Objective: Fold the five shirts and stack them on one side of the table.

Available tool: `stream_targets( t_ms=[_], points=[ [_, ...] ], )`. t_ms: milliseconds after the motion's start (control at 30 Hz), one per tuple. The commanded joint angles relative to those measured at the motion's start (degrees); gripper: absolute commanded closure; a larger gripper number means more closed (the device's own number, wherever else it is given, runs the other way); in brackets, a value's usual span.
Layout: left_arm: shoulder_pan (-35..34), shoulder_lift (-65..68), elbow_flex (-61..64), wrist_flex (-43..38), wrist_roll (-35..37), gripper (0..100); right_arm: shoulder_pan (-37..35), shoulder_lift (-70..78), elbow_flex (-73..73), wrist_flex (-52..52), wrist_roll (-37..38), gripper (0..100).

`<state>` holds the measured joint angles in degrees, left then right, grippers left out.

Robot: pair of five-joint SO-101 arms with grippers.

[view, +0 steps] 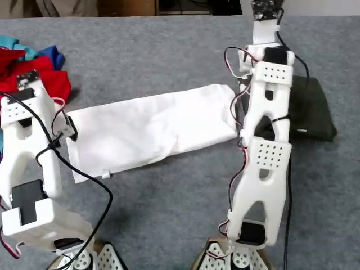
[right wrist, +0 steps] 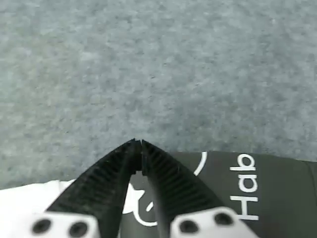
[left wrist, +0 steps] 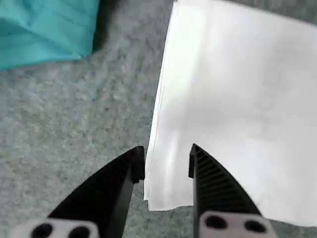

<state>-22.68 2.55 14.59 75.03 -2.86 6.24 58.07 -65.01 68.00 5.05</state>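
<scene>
Diffuse, even overhead light on the grey counter (view: 169, 56). White shirt (view: 152, 132) nearly washed out, its folds faint, especially in the left wrist view. Soft shadow borders the teal shirt (left wrist: 44, 29).

Grey, felt-like table covering (view: 163, 50), evenly lit, no hard shadows. Beyond far edge: brown wooden panel (view: 126, 7), dark recess (view: 191, 5) beside it, pale strip (view: 320, 7) at corner.
</scene>
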Motion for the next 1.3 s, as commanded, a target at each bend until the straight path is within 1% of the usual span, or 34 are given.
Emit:
stream_targets(
  t_ms=[0, 133, 267, 467, 567, 633, 767, 833, 1000, 1100, 1133, 1267],
  points=[
    [-0.9, -2.5, 0.3, -0.5, -0.7, 82, 0.9, -0.3, -3.0, -1.2, 0.2, 99.7],
    [-1.1, -0.8, 1.8, -4.8, -0.8, 80, 0.6, -0.3, -3.0, -1.3, 1.3, 99.7],
    [-1.2, 5.0, 1.4, -7.8, -0.8, 80, 0.7, -0.3, -3.0, -1.3, 1.3, 99.7],
    [-1.3, 15.5, -3.3, -8.1, -0.5, 80, 0.7, -0.3, -3.0, -1.5, 1.3, 99.7],
    [-1.5, 17.9, -5.5, -6.9, -0.4, 80, 0.7, -0.3, -2.6, -2.2, 1.3, 99.7],
    [-1.1, 18.4, -6.9, -5.8, -0.4, 83, 0.8, -0.2, -2.6, -2.3, 1.3, 99.7],
    [1.2, 20.0, -7.4, -5.9, -0.7, 91, 0.9, -0.1, -2.6, -2.4, 1.3, 99.7],
    [2.3, 20.7, -7.7, -6.2, -0.7, 94, 0.9, -0.1, -2.6, -2.5, 1.3, 99.7],
    [3.0, 22.8, -10.2, -5.7, -0.6, 95, 1.0, -0.1, -2.9, -2.6, 1.2, 99.7],
    [3.0, 23.3, -10.8, -5.7, -0.8, 99, 1.5, -0.6, -3.0, -2.5, 1.0, 99.7],
    [3.1, 23.2, -10.8, -5.7, -0.8, 98, 1.6, -0.7, -3.1, -2.5, 1.0, 99.7],
    [4.1, 22.5, -13.5, -5.0, -0.5, 98, 3.6, -1.8, -8.6, 1.2, 0.9, 99.7]
  ],
)
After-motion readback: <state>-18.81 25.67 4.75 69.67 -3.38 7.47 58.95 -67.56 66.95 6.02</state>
